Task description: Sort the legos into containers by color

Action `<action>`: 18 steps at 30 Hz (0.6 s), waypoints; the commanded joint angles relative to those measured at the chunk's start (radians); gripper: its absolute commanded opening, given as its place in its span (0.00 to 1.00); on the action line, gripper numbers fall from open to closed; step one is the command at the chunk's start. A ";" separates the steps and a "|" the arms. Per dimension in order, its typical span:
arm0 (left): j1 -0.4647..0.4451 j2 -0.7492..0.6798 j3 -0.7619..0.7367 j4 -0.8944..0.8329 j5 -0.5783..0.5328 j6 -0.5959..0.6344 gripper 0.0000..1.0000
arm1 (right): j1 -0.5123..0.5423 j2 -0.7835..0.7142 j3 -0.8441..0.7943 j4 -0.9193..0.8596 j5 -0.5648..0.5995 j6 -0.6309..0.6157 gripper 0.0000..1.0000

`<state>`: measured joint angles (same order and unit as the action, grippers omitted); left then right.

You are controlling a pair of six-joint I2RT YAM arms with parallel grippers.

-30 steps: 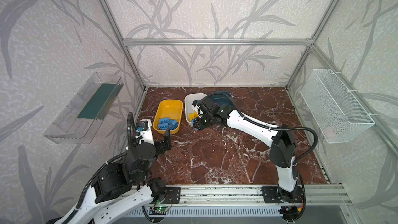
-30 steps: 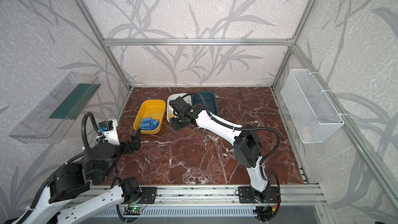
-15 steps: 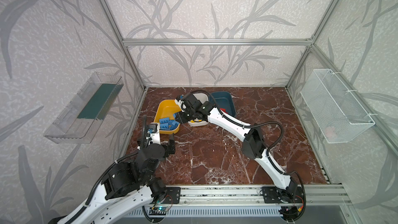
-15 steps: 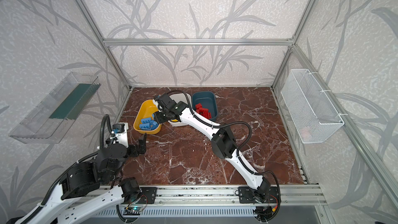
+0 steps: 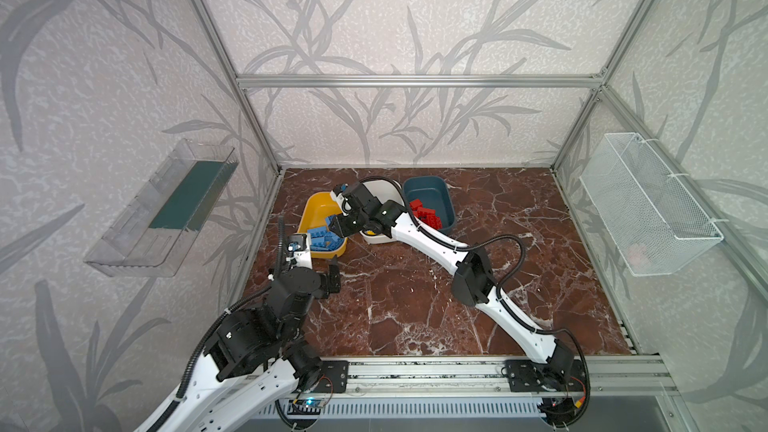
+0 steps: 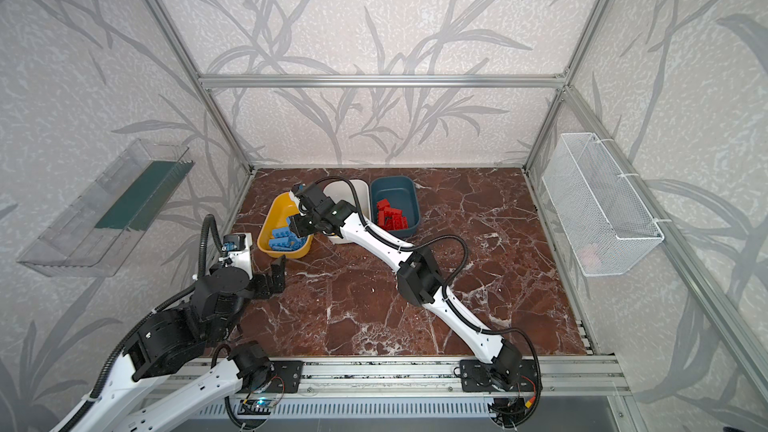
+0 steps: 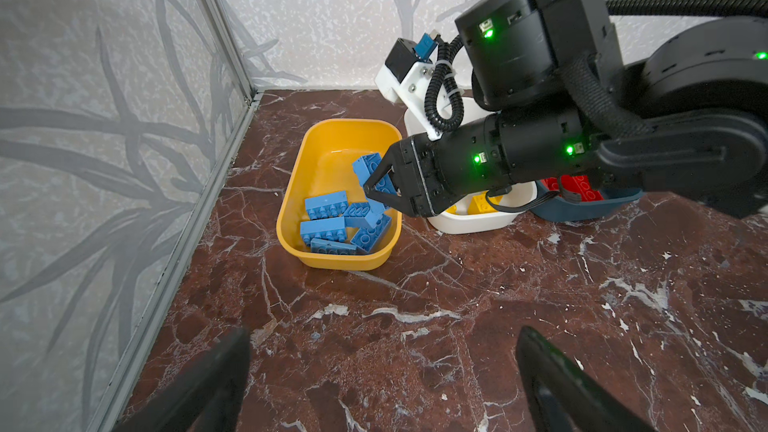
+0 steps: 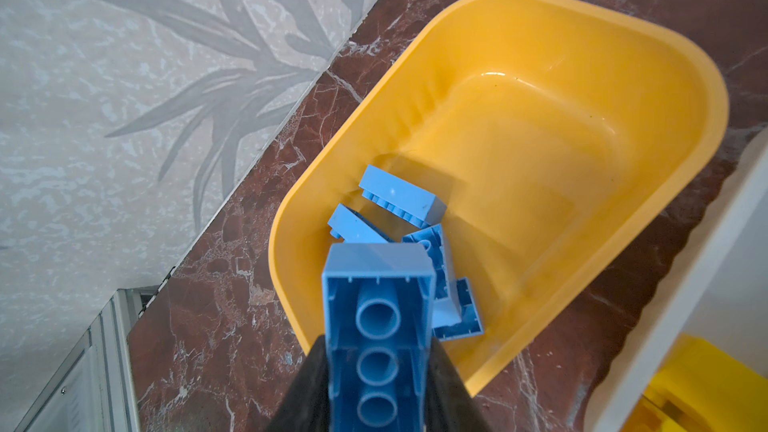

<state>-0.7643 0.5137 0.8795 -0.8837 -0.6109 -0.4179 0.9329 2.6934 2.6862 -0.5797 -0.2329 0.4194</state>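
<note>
My right gripper (image 8: 376, 340) is shut on a blue lego (image 8: 377, 317), hollow underside facing the wrist camera, and hangs over the near end of the yellow container (image 8: 582, 118). In the left wrist view the right gripper (image 7: 374, 191) hovers just above several blue legos (image 7: 328, 218) lying in that yellow container (image 7: 291, 184). The white container (image 5: 390, 191) holds yellow legos (image 7: 482, 203). The teal container (image 5: 428, 193) holds red legos (image 5: 424, 214). My left gripper (image 7: 383, 332) is open and empty above bare floor, short of the yellow container (image 6: 279, 211).
The three containers stand side by side at the back left of the marble floor (image 5: 415, 305). A clear tray (image 5: 166, 209) hangs on the left wall, a wire mesh basket (image 5: 648, 209) on the right wall. The frame rail (image 7: 208, 184) runs close beside the yellow container.
My right arm has swung left from the white and teal containers to above the yellow one, carrying the blue lego. The left arm has sunk a little and stayed open.
</note>
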 commanded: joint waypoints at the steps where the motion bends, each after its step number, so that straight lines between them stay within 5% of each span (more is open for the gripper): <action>1: 0.012 -0.003 -0.013 0.014 0.022 0.014 0.99 | 0.006 0.030 0.027 0.048 0.003 0.011 0.37; 6: 0.017 -0.003 -0.014 0.014 0.021 0.017 0.99 | 0.002 0.033 0.029 0.046 0.006 0.013 0.60; 18: 0.023 -0.007 -0.022 0.016 -0.044 0.021 0.99 | -0.003 -0.137 -0.118 0.074 0.008 -0.055 0.63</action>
<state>-0.7452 0.5137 0.8738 -0.8799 -0.6052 -0.4103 0.9329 2.6671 2.6019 -0.5373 -0.2272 0.4015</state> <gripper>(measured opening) 0.991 0.626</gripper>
